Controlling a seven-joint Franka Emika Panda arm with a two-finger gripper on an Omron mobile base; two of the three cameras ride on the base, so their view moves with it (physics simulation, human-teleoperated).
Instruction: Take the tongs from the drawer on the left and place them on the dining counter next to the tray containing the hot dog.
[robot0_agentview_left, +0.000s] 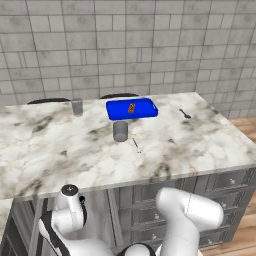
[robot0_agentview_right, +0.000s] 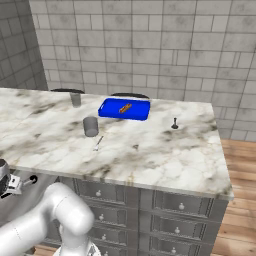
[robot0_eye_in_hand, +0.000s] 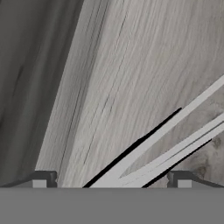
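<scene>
- The hand (robot0_eye_in_hand: 111, 183) hangs low over a pale wood-grain surface, its two dark fingertips (robot0_eye_in_hand: 43, 179) spread wide apart and closed on nothing.
- Between those tips lie the tongs (robot0_eye_in_hand: 175, 135) — two slim silver-grey arms fanning up and to the right from a joined end near the bottom of the hand view, each casting a black shadow on the wood.
- That wood looks to be the floor of the drawer (robot0_eye_in_hand: 127, 65), with a darker wall along the left edge, though from so close I cannot say for sure.
- Above it, the worktop (robot0_agentview_left: 60, 150) is a white marble slab with grey-brown veins over dark-grey cabinets.
- Near its far edge lies the blue tray (robot0_agentview_left: 131, 109), with the small hot dog (robot0_agentview_left: 131, 107) on it.
- Just in front of the tray stands a grey cup (robot0_agentview_left: 120, 131); a thin utensil (robot0_agentview_left: 136, 145) lies beside it, nearer the front edge.
- A second grey cup (robot0_agentview_left: 77, 106) stands to the left of the tray — and a small dark spoon (robot0_agentview_left: 185, 113) lies well off to its right.
</scene>
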